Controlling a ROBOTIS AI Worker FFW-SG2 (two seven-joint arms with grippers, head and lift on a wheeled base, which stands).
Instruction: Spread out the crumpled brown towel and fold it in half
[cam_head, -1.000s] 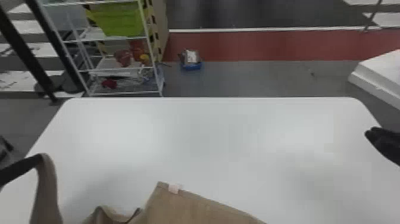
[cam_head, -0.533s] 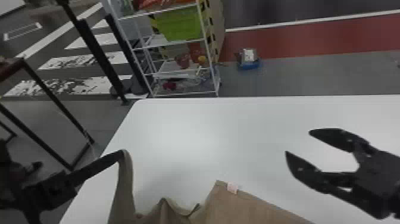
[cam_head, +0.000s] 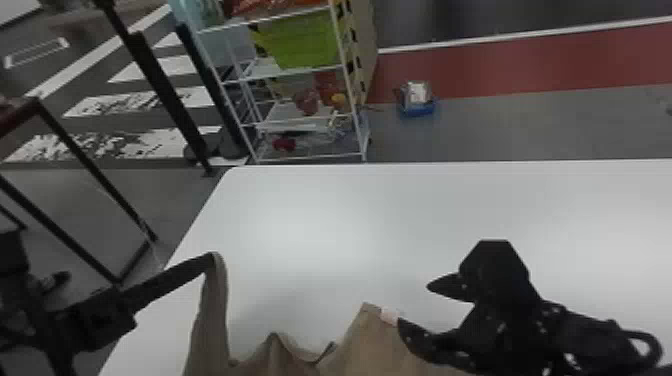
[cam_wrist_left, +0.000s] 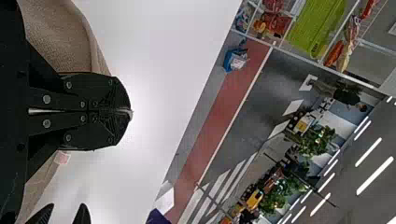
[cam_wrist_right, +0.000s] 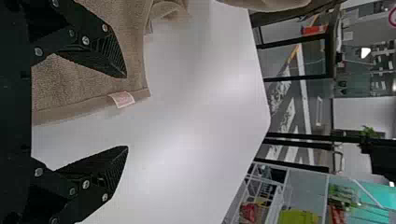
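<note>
Well, two black grippers worked around one brown towel (cam_head: 372, 345) on one white table (cam_head: 325, 215). The left gripper (cam_head: 210, 257), at near left, had its fingers together, clamped on the towel, which hung from the tips in a narrow, raised strip. From there the soft, finely textured cloth ran across the near part of the tabletop toward the middle, rising in rumpled peaks and flattening toward one square corner with a hemmed edge. One small pale tag (cam_head: 389, 316) sat on that hem beside the corner. The right gripper (cam_head: 415, 305), near and right of the middle, had its two pointed fingers well apart, one over the towel and the other over smooth white surface. Beyond the towel, white tabletop stretched to the straight far edge and its rounded far-left corner.
</note>
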